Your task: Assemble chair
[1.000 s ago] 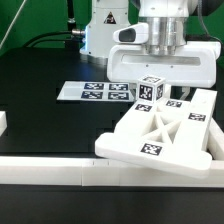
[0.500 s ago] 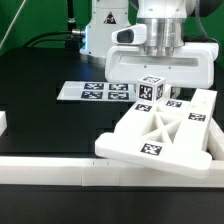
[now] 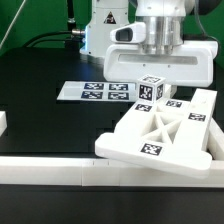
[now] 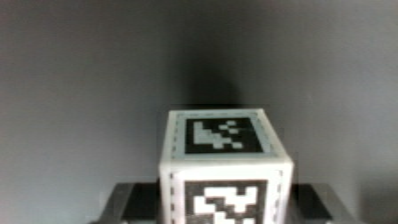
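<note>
We have the tool [image 3: 148, 88] lowered over a small tagged leg block [image 3: 148, 90] that stands upright on the black desk [image 3: 40, 95], just beside the X-braced frame [image 3: 160, 135] near the desk's front edge. In the wrist view the leg block [image 4: 222, 170] sits centred between dark finger tips [image 4: 134, 203], and the tool has clamped it. To do this step well, we judge that we should keep the block square between the fingers and stay firmly closed while lifting straight up, clear of the frame. We count two leg blocks, one frame, one marker board [image 3: 92, 92] and one tool.
</note>
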`<state>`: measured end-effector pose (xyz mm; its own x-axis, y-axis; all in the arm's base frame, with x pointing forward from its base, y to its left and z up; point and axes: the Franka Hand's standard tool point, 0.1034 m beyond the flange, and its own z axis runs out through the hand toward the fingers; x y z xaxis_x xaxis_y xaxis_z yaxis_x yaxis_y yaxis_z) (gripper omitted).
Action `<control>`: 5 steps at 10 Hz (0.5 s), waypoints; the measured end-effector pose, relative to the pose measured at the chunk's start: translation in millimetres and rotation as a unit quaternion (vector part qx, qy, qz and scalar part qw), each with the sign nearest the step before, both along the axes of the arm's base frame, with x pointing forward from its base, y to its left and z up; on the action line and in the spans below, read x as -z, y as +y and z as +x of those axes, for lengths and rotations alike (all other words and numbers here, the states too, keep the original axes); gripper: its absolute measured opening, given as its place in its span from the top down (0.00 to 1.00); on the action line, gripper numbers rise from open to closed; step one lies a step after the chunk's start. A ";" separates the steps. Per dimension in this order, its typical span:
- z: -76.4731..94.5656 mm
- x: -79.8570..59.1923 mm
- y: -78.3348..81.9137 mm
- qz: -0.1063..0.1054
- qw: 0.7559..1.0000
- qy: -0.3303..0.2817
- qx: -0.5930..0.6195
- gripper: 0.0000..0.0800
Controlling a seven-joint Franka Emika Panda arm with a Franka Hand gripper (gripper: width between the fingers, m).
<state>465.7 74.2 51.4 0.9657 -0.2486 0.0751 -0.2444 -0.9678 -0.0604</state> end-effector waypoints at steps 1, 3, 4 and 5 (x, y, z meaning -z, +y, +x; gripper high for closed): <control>5.3 -21.8 4.8 0.012 1.000 0.007 0.000 0.65; 16.7 -56.9 7.3 0.032 0.999 0.024 0.005 0.64; 28.1 -74.3 10.3 0.042 0.999 0.035 0.004 0.64; 46.9 -88.7 12.3 0.041 0.999 0.029 -0.006 0.64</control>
<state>512.6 86.5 140.1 0.9709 -0.2395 -0.0017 -0.2378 -0.9633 -0.1245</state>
